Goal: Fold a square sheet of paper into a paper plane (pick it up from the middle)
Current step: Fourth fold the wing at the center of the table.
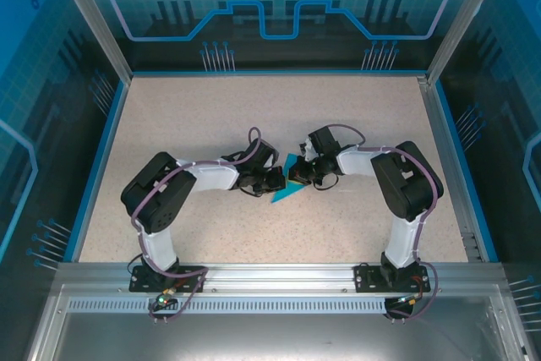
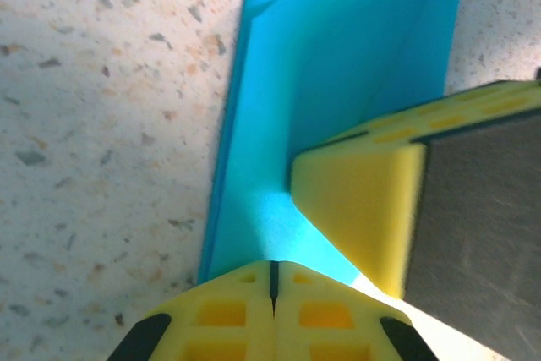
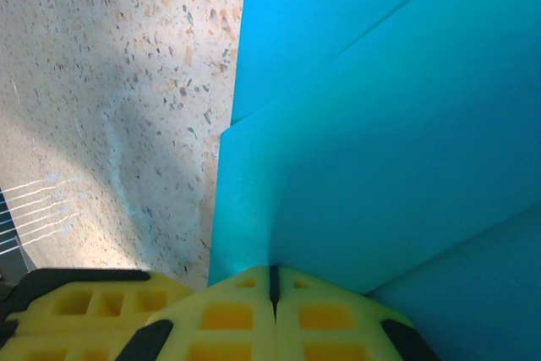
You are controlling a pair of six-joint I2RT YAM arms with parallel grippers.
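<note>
Speckled table [image 1: 211,107] with the left arm [image 1: 161,200] and right arm [image 1: 406,179] bent inward to meet at mid-table. The partly folded blue sheet of paper [image 1: 286,194] lies between them there. The left gripper [image 2: 272,281] is closed with its tips on top of the paper, and the right gripper [image 3: 272,281] is likewise closed, pressing down on the layered folds.

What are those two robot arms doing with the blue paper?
They are folding it into a paper plane. The left gripper and the right gripper meet in the middle of the table, and each is shut with its tips on top of the blue paper. The paper is already folded into layers and has a pointed end, but it does not look like a finished plane yet.
</note>
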